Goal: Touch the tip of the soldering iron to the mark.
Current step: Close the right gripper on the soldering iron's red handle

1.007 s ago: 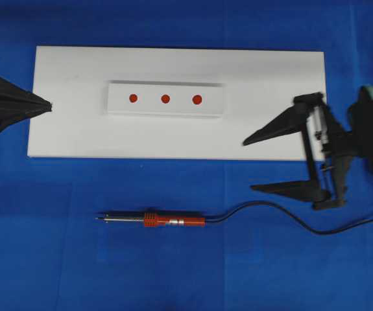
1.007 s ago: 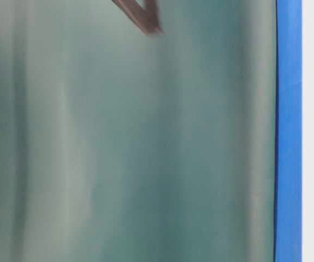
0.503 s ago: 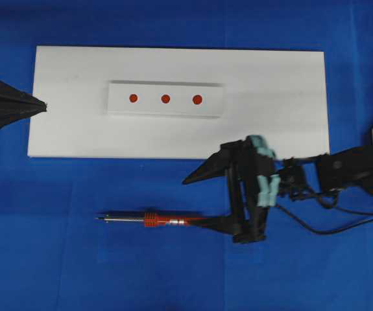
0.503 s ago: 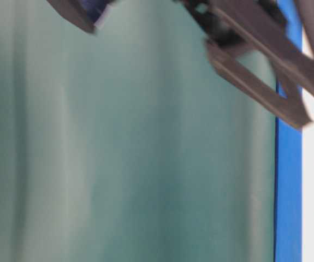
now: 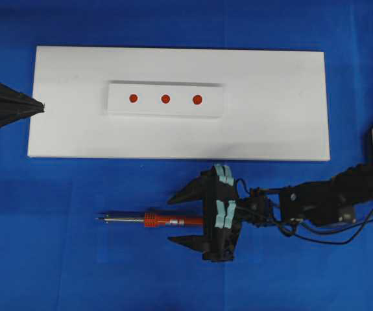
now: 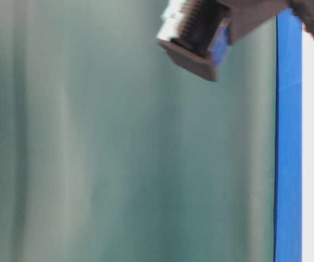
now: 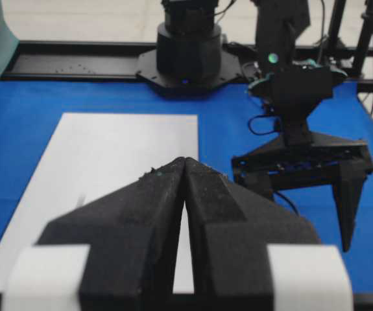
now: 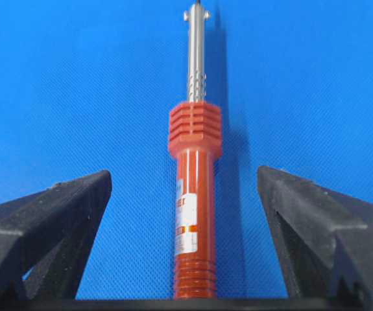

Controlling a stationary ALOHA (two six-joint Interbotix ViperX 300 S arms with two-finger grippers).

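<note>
On the blue mat, below the board: soldering iron (image 5: 163, 220) lying flat, tip (image 5: 98, 218) pointing left, cord end toward the right arm
Right gripper (image 5: 178, 218): jaws spread wide, one finger each side of the red handle, neither touching it; nothing held
Left gripper (image 5: 42, 105): jaws pressed together, empty, its point at the left edge of the white board (image 5: 270, 116)
Marks: three red dots (image 5: 165, 99) in a row on the raised white strip (image 5: 212, 102), well apart from the iron
</note>
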